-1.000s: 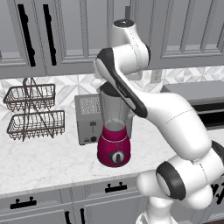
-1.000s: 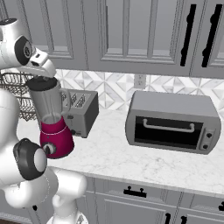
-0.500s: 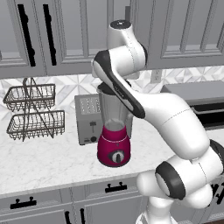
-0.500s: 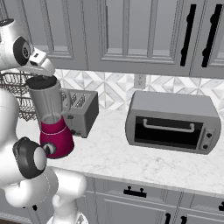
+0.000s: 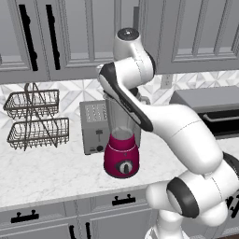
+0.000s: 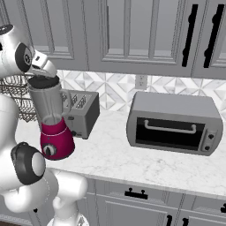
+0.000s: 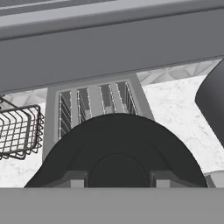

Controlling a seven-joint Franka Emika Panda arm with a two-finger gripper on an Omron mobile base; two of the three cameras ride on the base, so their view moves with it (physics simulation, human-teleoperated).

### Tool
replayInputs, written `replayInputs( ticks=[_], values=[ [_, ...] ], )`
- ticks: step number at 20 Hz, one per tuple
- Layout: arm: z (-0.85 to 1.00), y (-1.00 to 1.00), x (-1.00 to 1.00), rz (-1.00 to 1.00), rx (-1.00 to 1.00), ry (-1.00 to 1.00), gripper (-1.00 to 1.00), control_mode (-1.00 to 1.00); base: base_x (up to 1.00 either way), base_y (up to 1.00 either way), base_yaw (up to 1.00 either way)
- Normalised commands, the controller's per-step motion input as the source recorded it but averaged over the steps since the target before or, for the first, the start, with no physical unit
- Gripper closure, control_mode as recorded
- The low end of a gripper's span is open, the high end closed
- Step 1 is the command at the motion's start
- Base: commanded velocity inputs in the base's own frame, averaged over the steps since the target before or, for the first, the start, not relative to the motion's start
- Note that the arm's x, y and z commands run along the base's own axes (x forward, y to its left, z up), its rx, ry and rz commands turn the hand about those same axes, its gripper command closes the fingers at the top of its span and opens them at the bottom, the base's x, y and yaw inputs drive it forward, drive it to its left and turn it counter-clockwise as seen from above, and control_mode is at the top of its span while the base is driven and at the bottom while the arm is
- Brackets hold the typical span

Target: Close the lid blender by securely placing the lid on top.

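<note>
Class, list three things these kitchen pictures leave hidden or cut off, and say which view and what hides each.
1. Left base view: the blender jar's mouth, behind the white arm.
2. Hand view: the lid, lower part hidden by the gripper.
3. Right base view: the gripper fingers, so whether the lid is seated is unclear.

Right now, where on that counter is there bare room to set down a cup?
Bare marble lies between the blender and the toaster oven, and in front of the wire basket rack. It is crowded where the toaster stands close behind the blender.
</note>
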Motion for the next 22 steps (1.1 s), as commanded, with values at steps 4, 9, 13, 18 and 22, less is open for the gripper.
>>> replayInputs(
  ticks=[4,9,13,18,22],
  values=[
    [-0.26,0.0,0.09,0.0,0.0,0.0,1.0,-1.0,0.0,0.0,0.0],
    [-0.22,0.0,-0.21,0.0,0.0,0.0,1.0,-1.0,0.0,0.0,0.0],
    [-0.14,0.0,-0.19,0.01,0.0,0.0,1.0,-1.0,0.0,0.0,0.0],
    [-0.04,0.0,-0.01,0.0,0.0,0.0,1.0,-1.0,0.0,0.0,0.0],
    [0.0,0.0,0.0,0.0,0.0,0.0,1.0,-1.0,0.0,0.0,0.0]
  ],
)
